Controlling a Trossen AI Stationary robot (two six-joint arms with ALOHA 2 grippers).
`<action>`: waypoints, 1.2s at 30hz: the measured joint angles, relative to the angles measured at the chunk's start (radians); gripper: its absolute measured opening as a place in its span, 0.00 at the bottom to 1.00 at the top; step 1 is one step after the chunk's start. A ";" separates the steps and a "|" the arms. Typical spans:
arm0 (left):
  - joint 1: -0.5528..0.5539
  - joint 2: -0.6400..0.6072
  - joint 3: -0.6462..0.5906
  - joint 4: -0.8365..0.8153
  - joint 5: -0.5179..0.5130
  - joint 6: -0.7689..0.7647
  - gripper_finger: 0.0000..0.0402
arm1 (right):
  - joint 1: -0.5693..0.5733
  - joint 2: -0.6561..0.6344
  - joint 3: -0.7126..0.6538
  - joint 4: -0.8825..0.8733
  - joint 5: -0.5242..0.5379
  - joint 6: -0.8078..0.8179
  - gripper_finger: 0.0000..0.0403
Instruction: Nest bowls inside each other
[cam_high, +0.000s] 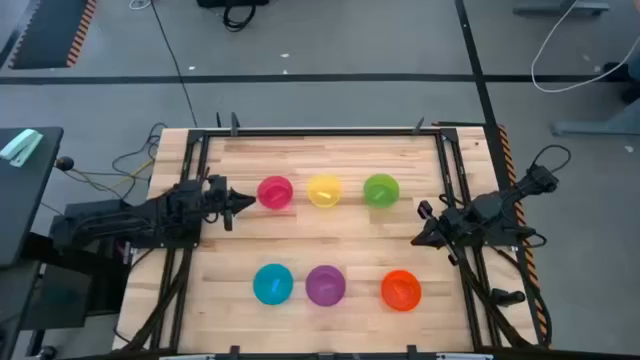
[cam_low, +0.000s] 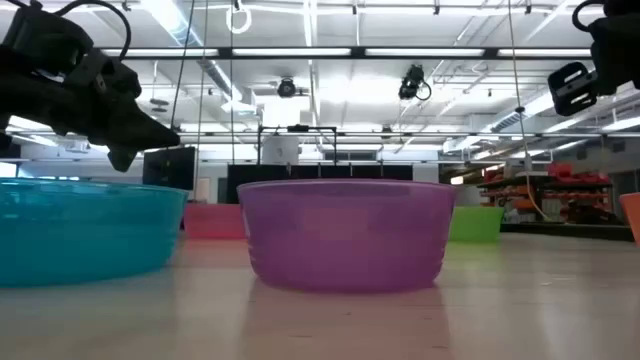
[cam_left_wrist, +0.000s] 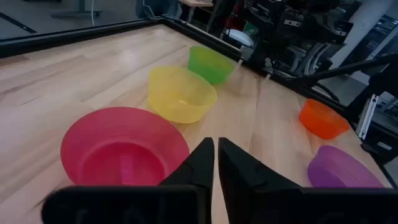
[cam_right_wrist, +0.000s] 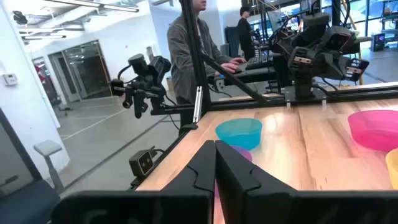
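Six bowls on the table, none nested: pink bowl, yellow bowl, green bowl toward the far edge; blue bowl, purple bowl, orange bowl toward the near edge. Left end effector, fingers pressed together and empty, just beside the pink bowl; right end effector, also closed and empty, at the right edge.

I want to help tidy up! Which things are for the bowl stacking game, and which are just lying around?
For the job: pink bowl, yellow bowl, green bowl, blue bowl, purple bowl, orange bowl.

Just lying around: floor cables, striped floor mat.
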 joint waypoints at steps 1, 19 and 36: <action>0.000 0.000 0.000 0.000 0.000 0.000 0.08 | 0.000 0.000 0.000 0.000 0.000 0.000 0.04; 0.000 0.000 0.000 0.000 0.000 0.000 0.07 | 0.000 0.000 0.000 0.000 0.000 0.000 0.04; 0.000 0.000 0.000 0.000 0.000 0.000 0.08 | 0.000 0.000 0.000 0.000 0.000 0.000 0.04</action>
